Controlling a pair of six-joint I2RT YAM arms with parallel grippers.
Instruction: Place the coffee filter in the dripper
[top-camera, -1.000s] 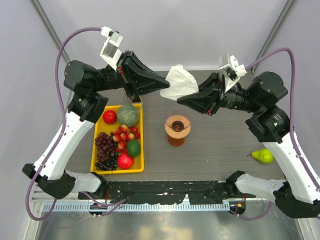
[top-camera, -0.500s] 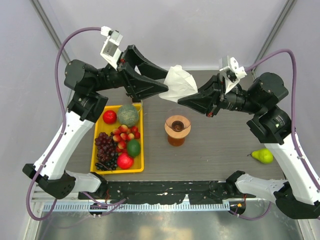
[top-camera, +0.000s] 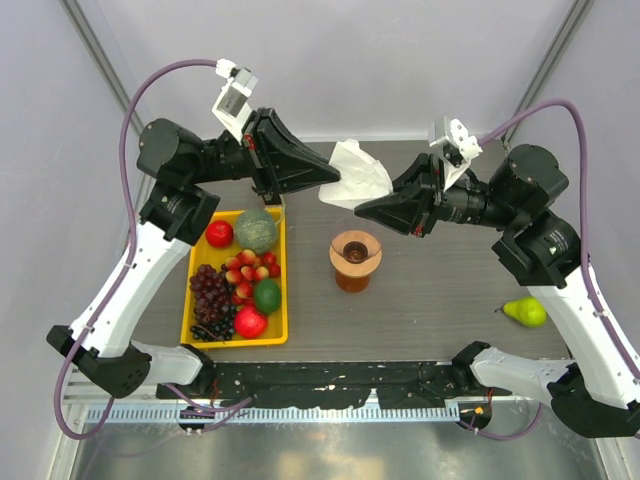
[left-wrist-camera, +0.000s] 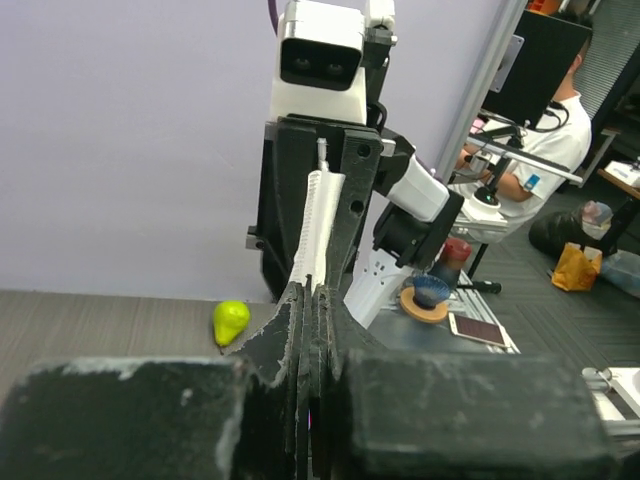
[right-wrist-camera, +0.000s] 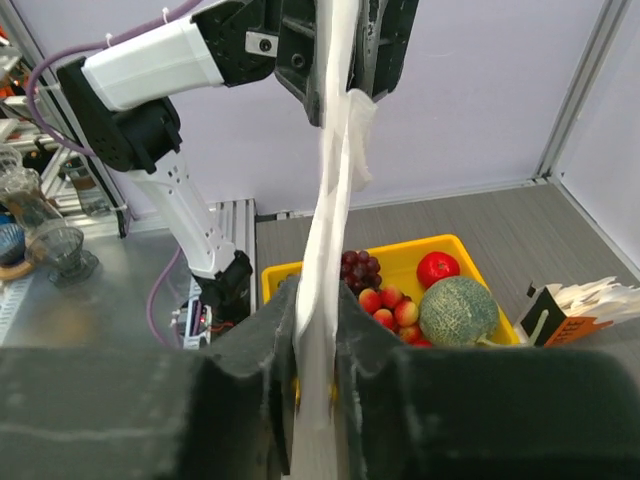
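Observation:
The white paper coffee filter (top-camera: 362, 172) hangs in the air between both grippers, above and behind the dripper. My left gripper (top-camera: 333, 178) is shut on its left edge and my right gripper (top-camera: 362, 207) is shut on its lower right edge. The dripper (top-camera: 341, 261), with a tan-orange collar, sits on a glass jug of amber liquid at the table's middle. In the left wrist view my jaws (left-wrist-camera: 312, 292) are closed on the filter (left-wrist-camera: 318, 225), seen edge-on. In the right wrist view my gripper (right-wrist-camera: 318, 300) pinches the filter (right-wrist-camera: 335, 190), with the left gripper (right-wrist-camera: 335, 60) above.
A yellow tray (top-camera: 283, 290) of fruit with a melon (top-camera: 256, 230) lies left of the dripper. A green pear (top-camera: 526, 311) lies at the right. An upright bundle of cream papers in a small box (right-wrist-camera: 590, 300) stands behind the tray.
The left gripper, open around the filter's edge half a second ago, has closed on it. The right gripper has sunk slightly, and the filter now spans both grippers.

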